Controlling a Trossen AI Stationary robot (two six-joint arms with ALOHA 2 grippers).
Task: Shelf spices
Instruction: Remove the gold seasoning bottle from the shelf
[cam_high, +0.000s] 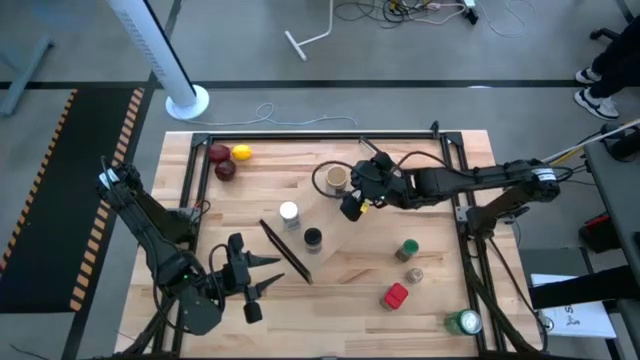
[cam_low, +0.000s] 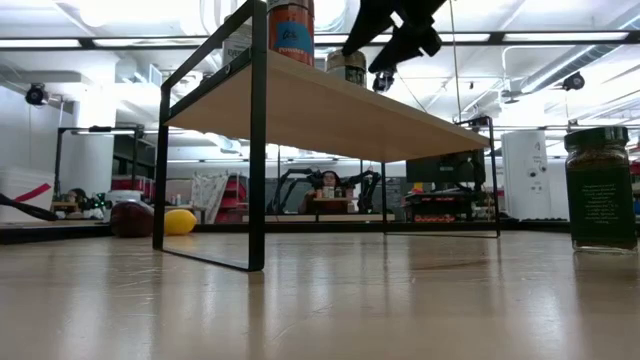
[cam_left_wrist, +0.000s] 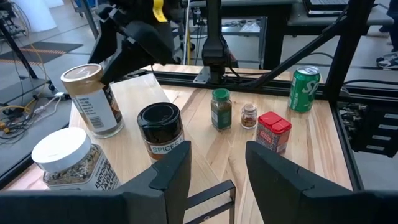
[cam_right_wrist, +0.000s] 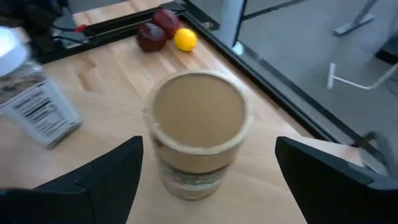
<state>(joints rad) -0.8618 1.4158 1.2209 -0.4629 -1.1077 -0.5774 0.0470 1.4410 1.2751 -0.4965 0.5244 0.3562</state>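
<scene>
The shelf is a light-wood plank on black bars, standing mid-table. On its top stand the tan cylinder, the white-capped jar and the black-capped jar. The green-lidded jar, the tiny grey-capped jar and the red box stand on the tabletop to the shelf's right. My right gripper is open. Its fingers stand on either side of the tan cylinder with a gap on each side. My left gripper is open and empty near the shelf's near-left bar.
Two red fruits and a yellow one lie at the table's far left. A green-and-white can stands at the near right corner. Black frame rails run along the table's right and far edges.
</scene>
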